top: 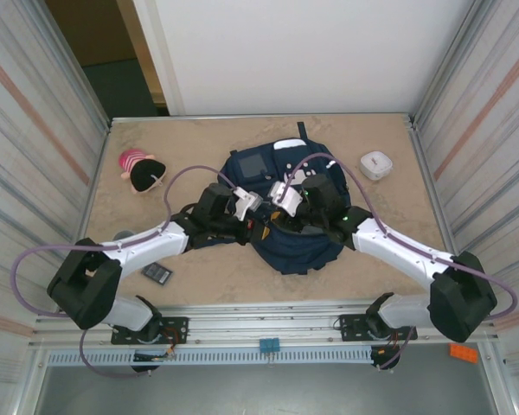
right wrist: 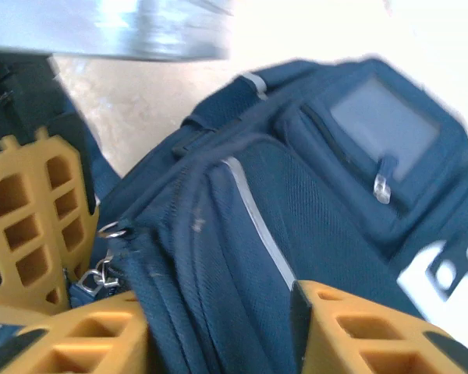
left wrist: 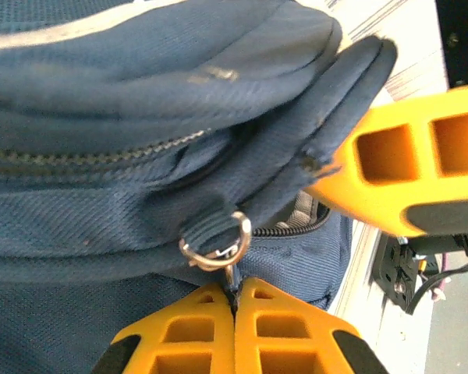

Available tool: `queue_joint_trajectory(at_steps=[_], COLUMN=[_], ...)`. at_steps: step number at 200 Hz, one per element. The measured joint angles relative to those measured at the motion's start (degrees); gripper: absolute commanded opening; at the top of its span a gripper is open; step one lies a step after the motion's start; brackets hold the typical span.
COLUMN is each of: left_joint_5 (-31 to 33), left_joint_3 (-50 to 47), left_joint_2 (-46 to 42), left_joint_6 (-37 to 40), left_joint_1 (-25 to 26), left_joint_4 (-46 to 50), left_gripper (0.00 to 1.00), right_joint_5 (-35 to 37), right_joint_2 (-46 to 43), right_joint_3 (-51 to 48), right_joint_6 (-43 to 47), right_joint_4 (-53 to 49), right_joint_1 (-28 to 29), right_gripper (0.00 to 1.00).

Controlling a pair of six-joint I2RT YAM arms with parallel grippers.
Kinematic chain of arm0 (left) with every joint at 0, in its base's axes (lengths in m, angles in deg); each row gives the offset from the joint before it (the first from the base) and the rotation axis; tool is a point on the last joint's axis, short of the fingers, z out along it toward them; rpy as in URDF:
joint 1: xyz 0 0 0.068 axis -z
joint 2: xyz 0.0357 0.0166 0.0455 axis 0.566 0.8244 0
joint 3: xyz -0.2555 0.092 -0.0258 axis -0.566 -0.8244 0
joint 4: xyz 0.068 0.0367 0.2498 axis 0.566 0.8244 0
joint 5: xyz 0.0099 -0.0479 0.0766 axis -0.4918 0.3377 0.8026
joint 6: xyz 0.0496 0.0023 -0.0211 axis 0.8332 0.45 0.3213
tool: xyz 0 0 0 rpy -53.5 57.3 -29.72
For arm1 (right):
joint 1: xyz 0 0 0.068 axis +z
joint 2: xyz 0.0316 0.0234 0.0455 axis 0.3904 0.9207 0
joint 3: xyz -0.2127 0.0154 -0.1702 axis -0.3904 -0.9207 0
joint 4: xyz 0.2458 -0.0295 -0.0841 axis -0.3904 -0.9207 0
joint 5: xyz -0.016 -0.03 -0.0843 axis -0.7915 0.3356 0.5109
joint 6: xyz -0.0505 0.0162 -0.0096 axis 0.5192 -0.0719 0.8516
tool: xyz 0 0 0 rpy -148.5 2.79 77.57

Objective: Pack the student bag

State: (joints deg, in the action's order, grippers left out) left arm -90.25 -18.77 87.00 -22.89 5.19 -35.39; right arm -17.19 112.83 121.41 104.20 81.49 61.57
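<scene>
Left gripper (left wrist: 235,298): clenched on the zip pull (left wrist: 231,273), fingertips pressed together just under its metal ring (left wrist: 217,243).
Right gripper (right wrist: 218,300): jaws parted and straddling a padded ridge of the bag (top: 292,249), close beside that ring. Whether the pads touch the cloth I cannot tell.
Bag: lies on the table (top: 225,281) between the two arms, window pocket facing up.
Around the bag: a pink-and-black soft toy (top: 141,170) to its far left, a small white box (top: 375,164) to its far right, and a flat dark thing (top: 157,273) to its near left. All are outside the bag.
Risk: with the right jaws loose, a tug on the pull may drag the whole bag instead of running the zip. The small pull could also slip out of the fingertips. The two grippers sit close enough to bump.
Materials: the bag is woven navy cloth, soft and padded, with thin pale stripes and metal zip teeth. The ring is shiny wire. The fingers are hard orange ribbed plastic.
</scene>
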Motion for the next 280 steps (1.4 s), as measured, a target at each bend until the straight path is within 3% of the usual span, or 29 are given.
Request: queue_joint_trajectory(at_steps=[20,62,97,130,164,188,202,252,280], left_joint_5=[0.9,1.2,1.2,1.1,1.1,1.1,1.1,1.5,1.7], left_joint_3=[-0.6,-1.6,-1.6,-1.6,-2.0,-2.3,-2.3,-2.3,-2.1], left_joint_2=[-0.1,-0.1,-0.1,-0.1,-0.4,-0.9,-1.2,-3.0,-3.7], left_joint_6=[-0.2,-0.2,-0.1,-0.1,0.3,1.0,1.7,4.9,6.9], left_joint_1=[0.0,0.0,0.0,0.0,0.0,0.0,0.0,0.3,1.7], left_joint_4=[-2.1,-2.9,-2.9,-2.9,-2.9,-2.6,-1.9,1.6,3.8], left_gripper=[0.0,0.0,0.0,0.0,0.0,0.0,0.0,0.0,0.0], right_joint_5=[-0.8,-1.2,-1.0,-2.1,-2.6,-2.1,-1.9,-0.8,-1.0], right_joint_2=[-4.4,-16.0,-23.9,-25.0,-23.6,-21.5,-19.5,-13.7,-12.2], right_joint_3=[0.0,-0.1,-8.5,-15.1,-19.1,-21.4,-21.7,-21.7,-21.1], right_joint_6=[-14.5,-50.3,-77.0,-94.2,-105.2,-109.8,-111.3,-112.8,-112.2], right_joint_4=[-4.5,-8.7,-9.2,-6.8,0.9,7.3,10.2,16.7,17.1], right_joint_1=[-2.4,-3.6,-3.5,-3.8,-3.8,-3.8,-4.0,-5.3,-5.6], right_gripper=[0.67,0.66,0.71,0.76,0.76,0.7,0.61,0.04,0.0])
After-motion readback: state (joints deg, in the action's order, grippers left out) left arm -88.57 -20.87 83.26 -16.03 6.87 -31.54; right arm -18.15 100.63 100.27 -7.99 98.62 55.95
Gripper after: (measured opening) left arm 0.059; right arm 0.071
